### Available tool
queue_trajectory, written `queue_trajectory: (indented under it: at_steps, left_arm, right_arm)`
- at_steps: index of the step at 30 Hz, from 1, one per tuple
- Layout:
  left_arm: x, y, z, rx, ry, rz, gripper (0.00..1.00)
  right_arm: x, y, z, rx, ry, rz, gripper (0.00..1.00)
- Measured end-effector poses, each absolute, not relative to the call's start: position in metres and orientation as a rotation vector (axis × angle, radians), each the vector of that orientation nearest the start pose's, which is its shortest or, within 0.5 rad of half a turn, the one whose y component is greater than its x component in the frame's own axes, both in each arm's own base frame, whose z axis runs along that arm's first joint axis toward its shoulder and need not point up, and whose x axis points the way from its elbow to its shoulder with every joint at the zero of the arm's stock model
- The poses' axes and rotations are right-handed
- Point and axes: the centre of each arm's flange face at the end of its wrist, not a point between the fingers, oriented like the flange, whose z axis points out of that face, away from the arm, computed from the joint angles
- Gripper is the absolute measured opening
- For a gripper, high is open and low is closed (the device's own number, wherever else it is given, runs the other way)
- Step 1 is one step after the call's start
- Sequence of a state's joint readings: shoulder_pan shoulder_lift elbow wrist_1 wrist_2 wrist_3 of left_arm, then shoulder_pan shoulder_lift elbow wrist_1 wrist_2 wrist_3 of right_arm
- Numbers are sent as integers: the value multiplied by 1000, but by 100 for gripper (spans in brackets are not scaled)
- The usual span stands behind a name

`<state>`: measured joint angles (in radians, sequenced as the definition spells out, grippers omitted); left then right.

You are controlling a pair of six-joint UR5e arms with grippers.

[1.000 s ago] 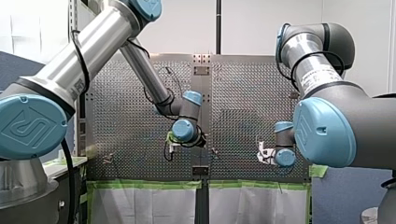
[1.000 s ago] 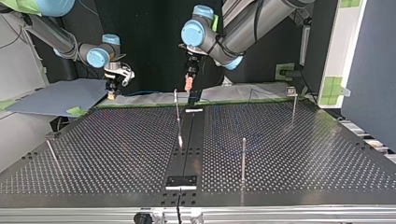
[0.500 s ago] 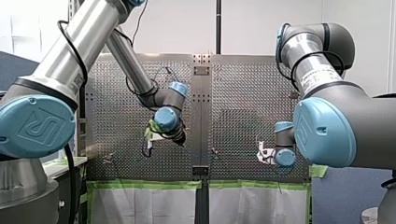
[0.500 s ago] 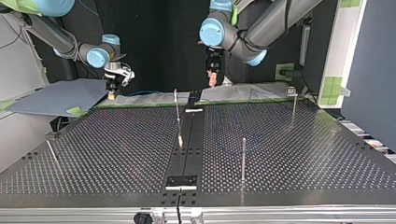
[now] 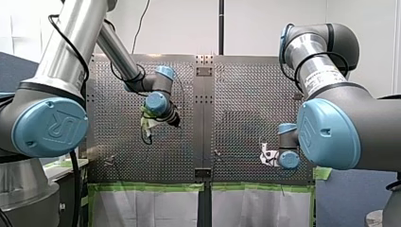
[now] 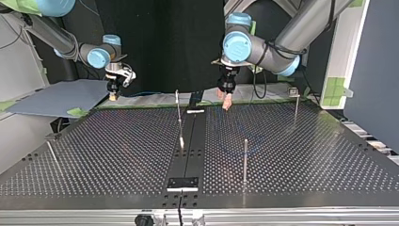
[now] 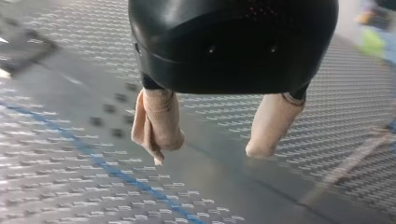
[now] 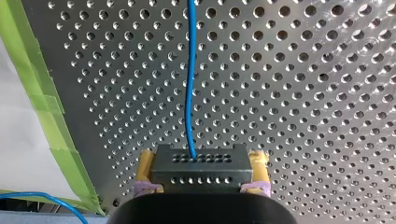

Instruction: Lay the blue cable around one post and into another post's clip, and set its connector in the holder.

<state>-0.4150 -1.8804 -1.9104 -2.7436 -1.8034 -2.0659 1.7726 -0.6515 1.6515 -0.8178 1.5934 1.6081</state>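
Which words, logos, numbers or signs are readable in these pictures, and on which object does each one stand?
"UR", stylised logo: on the blue joint cap of my left arm, front view.
Logo on my right arm's blue cap: too faint to read.
Label on my right arm's silver tube: too small to read.
No other text.

Black perforated connector (image 8: 201, 169) clamped in my right gripper (image 8: 201, 159); thin blue cable (image 8: 189, 84) runs straight from it over the board.
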Motion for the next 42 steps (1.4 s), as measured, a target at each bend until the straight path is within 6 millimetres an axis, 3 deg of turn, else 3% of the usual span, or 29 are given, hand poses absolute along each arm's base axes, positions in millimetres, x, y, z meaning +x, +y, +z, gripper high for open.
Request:
queue_trajectory:
  at_steps: [9,17,25,42]
  left_arm:
    - [447,-267,266,-384,1741,-430,100]
    - [434,-230,279,-435,1746,-366,100]
    - [420,-223,303,-445,1689,-436,100]
    - [410,-210,393,-511,1375,-672,100]
  right_arm:
    - [255,-591,-26,1469,-1272,1263,0]
    - [255,-591,-26,1471,-1271,1265,0]
    - [255,-590,-26,1478,-1271,1259,0]
    - [255,-590,-26,1475,-1270,1262,0]
